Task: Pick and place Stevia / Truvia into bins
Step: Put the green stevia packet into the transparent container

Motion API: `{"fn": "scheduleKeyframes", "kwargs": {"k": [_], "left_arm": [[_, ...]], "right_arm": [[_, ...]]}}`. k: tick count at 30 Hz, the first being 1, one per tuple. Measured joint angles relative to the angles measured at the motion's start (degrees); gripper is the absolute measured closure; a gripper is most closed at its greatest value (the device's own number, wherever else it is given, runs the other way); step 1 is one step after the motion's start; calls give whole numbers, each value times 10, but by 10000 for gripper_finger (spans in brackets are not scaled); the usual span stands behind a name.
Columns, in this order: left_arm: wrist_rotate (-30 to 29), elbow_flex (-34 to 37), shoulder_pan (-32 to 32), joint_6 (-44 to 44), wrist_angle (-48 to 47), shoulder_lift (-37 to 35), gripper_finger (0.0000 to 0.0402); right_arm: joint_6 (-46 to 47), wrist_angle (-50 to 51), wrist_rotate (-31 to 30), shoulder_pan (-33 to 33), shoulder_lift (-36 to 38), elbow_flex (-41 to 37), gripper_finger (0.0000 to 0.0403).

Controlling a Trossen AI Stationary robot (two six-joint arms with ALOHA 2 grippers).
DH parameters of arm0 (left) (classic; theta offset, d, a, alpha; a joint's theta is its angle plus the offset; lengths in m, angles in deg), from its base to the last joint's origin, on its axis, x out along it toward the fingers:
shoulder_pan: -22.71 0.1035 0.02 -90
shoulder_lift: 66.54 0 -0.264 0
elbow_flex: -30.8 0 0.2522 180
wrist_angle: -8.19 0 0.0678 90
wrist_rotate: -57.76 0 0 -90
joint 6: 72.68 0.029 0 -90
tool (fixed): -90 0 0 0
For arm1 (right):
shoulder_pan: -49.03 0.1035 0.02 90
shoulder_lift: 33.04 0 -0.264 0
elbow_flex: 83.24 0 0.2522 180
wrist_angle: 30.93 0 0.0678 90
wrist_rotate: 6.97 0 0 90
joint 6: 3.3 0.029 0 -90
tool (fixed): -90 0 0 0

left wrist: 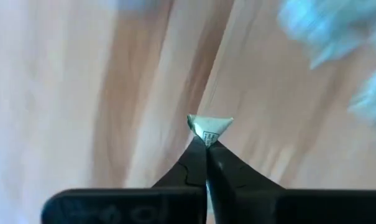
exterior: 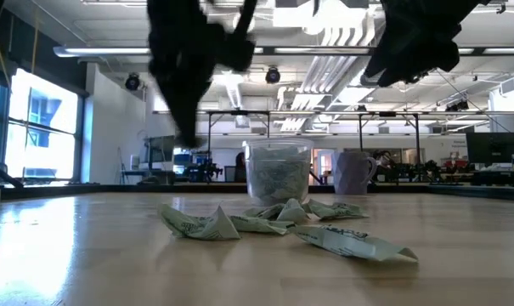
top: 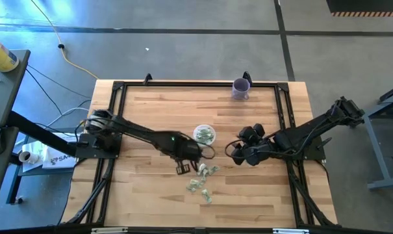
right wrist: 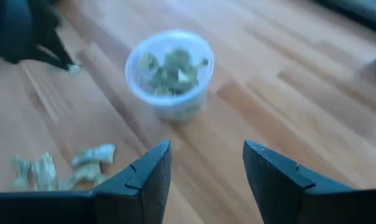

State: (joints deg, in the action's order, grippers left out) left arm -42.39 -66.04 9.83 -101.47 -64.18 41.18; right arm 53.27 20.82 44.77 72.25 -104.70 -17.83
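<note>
the left arm reaches across the table (top: 144,195) toward its centre, wrist angled down. the left gripper (left wrist: 206,144) hangs above the wood, fingers pinched together on one packet (left wrist: 209,127), just beside the cup (top: 204,134). the cup stands near the table centre and already holds packets. loose packets (top: 201,182) lie in a small cluster just in front of it. the right arm extends inward from the right edge; the right gripper (right wrist: 206,168) hovers near the cup, fingers spread apart, holding nothing.
</note>
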Motion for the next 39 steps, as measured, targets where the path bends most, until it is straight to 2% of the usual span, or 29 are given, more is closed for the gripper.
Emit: {"fn": "scheduleKeyframes", "kwargs": {"k": [5, 9, 12, 15, 17, 19, 21, 25, 34, 39], "left_arm": [[-63, -54, 15, 105, 72, -38, 376], [-68, -60, 48, 209, 175, -37, 371], [-35, -60, 80, 261, 227, -21, 365], [27, -60, 120, 289, 249, 3, 371], [65, -60, 143, 308, 250, 17, 375], [79, -60, 161, 323, 252, 34, 374], [85, -59, 171, 336, 245, 49, 362], [143, -59, 183, 346, 233, 61, 337], [122, -60, 181, 344, 210, 63, 327], [108, -91, 181, 333, 176, 52, 326]], "right_arm": [[-3, -6, -23, -8, 0, 1, 222], [-4, -9, -23, -7, 0, 1, 228], [9, -10, -19, -3, 1, 1, 232], [20, -10, -20, 8, 1, 1, 237], [21, -9, -20, 15, 1, 1, 240], [27, -3, -20, 19, 1, 1, 242], [31, 5, -24, 20, 1, 1, 242], [32, 22, -28, 18, 1, 1, 241], [16, 54, -37, -1, 2, 0, 244], [9, 56, -34, -4, 2, 0, 237]]}}
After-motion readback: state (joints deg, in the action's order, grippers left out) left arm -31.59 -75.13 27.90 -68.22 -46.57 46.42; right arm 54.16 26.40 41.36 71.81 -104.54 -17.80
